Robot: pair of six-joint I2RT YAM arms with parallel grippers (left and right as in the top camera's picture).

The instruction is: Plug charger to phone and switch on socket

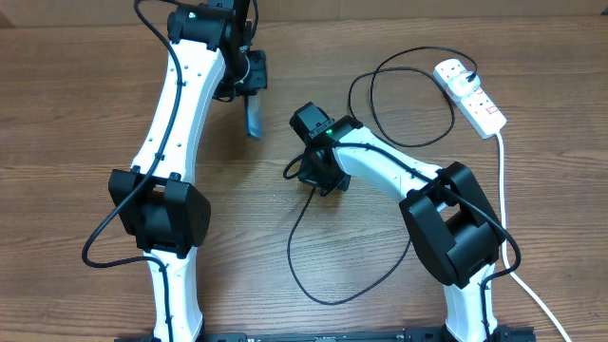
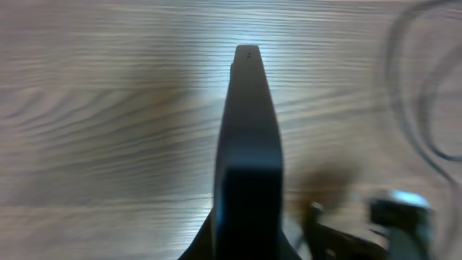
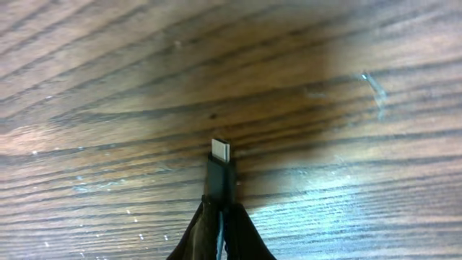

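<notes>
The right end effector (image 3: 220, 217) is clenched on the connector tip (image 3: 220, 162) of the charger (image 1: 296, 256), its metal plug sticking out forward just above the table (image 3: 86, 87) at the centre of the right wrist view. A later step appears to be mating it with the phone (image 1: 253, 116), which the left end effector (image 1: 249, 81) grasps edge-on at upper centre of the overhead view, apart from the connector. To do it well, bring the tip level with the phone's port edge, line up both long axes, then push straight without twisting, minding the slack cable looped at lower centre. The socket (image 1: 470, 95) lies upper right, for afterwards.
</notes>
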